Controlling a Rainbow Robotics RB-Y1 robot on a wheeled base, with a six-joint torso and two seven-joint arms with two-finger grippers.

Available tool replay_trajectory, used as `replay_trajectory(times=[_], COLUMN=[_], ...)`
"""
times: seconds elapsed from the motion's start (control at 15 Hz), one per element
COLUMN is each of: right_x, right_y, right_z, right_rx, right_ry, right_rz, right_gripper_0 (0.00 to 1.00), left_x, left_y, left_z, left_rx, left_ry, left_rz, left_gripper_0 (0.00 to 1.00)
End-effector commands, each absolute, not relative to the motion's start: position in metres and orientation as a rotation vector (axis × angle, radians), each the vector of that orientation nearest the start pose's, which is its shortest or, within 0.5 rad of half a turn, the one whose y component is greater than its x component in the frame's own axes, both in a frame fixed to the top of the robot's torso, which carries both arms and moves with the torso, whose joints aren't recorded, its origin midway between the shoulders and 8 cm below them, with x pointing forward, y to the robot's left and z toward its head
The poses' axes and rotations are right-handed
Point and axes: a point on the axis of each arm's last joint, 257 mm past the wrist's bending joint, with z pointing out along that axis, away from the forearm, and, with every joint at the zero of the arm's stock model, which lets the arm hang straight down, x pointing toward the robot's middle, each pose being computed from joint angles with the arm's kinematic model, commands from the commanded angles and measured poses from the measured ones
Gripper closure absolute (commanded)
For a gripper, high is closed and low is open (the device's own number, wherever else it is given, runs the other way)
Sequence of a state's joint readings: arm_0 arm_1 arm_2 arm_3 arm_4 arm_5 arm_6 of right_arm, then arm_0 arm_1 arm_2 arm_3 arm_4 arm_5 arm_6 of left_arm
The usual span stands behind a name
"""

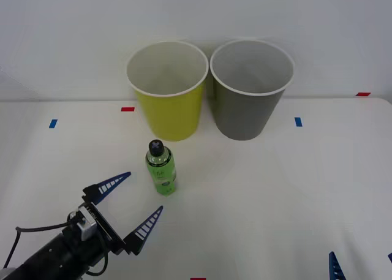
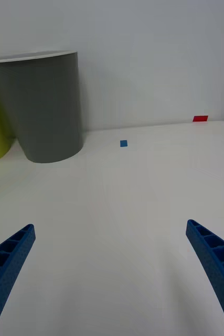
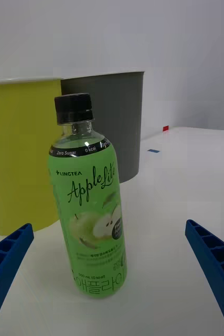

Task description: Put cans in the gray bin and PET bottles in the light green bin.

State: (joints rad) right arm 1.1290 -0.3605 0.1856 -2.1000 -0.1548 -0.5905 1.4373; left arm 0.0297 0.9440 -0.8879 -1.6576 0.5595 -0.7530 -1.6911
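White table (image 1: 294,188), seen from above the arms. Two bins stand side by side at the far edge: the green bin (image 1: 168,90) on the left, the gray bin (image 1: 250,89) on the right, their rims touching or nearly so. As far as their insides show, both look empty, so nothing appears sorted yet.

The one item left is the bottle (image 1: 161,167), black-capped with a green label. It stands upright on the table, just near of the green bin and slightly left of that bin's centre. No cans are to be seen.

The left gripper (image 1: 130,203) sits near and left of the bottle, fingers spread wide and holding nothing. Its open mouth points toward the bottle; in the left wrist view the bottle (image 3: 88,199) stands a little left of centre between the two finger tips but farther off, not yet between them and not touched. A short advance would likely bring the fingers around the body of the bottle.

The right gripper (image 2: 112,273) waits at the near right of the table, likewise wide open and empty, facing the far edge right of the gray bin (image 2: 41,105).
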Motion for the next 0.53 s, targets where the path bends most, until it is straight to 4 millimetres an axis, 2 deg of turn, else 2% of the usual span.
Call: replay_trajectory(times=[0.07, 0.33, 0.53], right_x=[0.212, 0.212, 0.212], right_y=[-0.283, -0.283, -0.283], right_z=[-0.235, -0.235, -0.235], right_rx=[0.061, 0.061, 0.061], right_ry=[1.593, 1.593, 1.593], right_rz=[0.057, 0.057, 0.057], right_gripper_0=[0.00, 0.00, 0.00], left_x=[0.371, 0.387, 0.398], left_y=[0.138, 0.122, 0.119], left_z=[-0.244, -0.240, -0.238], left_rx=[0.675, 0.635, 0.634], left_ry=[1.320, 1.338, 1.355], left_rz=[-0.475, -0.500, -0.502], left_gripper_0=[0.00, 0.00, 0.00])
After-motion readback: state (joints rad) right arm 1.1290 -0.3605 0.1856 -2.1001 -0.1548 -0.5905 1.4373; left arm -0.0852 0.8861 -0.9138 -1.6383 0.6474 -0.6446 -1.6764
